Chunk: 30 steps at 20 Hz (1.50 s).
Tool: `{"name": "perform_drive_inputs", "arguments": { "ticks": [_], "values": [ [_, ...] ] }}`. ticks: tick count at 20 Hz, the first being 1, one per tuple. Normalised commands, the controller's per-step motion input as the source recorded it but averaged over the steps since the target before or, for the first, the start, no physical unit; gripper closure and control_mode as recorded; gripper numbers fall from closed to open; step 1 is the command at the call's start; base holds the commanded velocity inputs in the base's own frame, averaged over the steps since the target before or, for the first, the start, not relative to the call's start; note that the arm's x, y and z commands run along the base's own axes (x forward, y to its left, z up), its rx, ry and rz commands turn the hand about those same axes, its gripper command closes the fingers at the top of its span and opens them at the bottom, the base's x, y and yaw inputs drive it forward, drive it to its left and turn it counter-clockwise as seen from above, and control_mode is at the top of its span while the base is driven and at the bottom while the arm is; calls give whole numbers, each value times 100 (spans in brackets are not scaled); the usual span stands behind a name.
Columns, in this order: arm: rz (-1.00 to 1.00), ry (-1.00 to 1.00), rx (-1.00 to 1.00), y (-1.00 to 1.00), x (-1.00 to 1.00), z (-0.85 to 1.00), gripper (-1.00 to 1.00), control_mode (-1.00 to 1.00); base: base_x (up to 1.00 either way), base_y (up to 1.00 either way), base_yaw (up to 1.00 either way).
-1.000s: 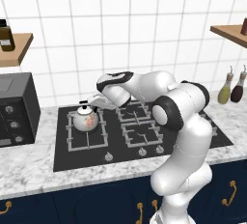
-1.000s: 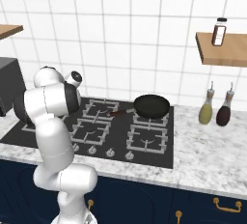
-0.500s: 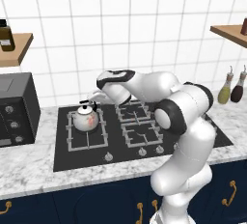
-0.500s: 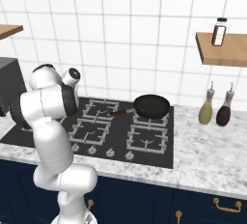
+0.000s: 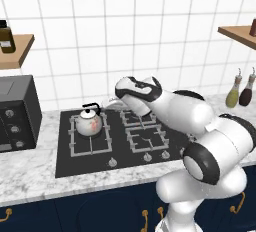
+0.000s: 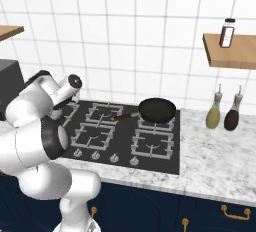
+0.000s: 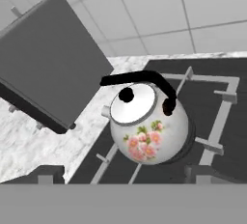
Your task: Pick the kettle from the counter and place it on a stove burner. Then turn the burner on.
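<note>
Kettle [image 5: 90, 125] on the big burner [image 5: 91, 137], released

No readable writing anywhere. Silvery round kettle, pink flower print on its side, black arched handle, upright on the left grate; gripper [image 5: 108, 104] beside it, fingers spread apart.

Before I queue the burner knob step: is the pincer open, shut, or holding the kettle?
Pincer: open, holding nothing; the kettle stands free on the stove burner.

kettle [image 5: 90, 125] spout: visible at left of body | stove burner [image 7: 219, 121]: cut off at right edge
</note>
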Motion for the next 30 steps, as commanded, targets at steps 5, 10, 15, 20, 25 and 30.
{"name": "perform_drive_inputs", "arguments": {
  "ticks": [5, 10, 15, 20, 25, 30],
  "values": [
    [0, 28, -10, -1, -100, -16, -100, -100, 0, 0, 0],
    [0, 73, -41, 42, -100, -91, -100, -100, 0, 0, 0],
    [0, 63, -43, 34, -20, -79, -100, -100, 0, 0, 0],
    [-16, 2, -4, 0, 66, -35, -100, -100, 0, 0, 0],
    [-26, -9, -1, -4, 86, -27, -100, -100, 0, 0, 0],
    [-3, -2, -7, 5, 4, -19, -100, -100, 0, 0, 0]
  ]
}}
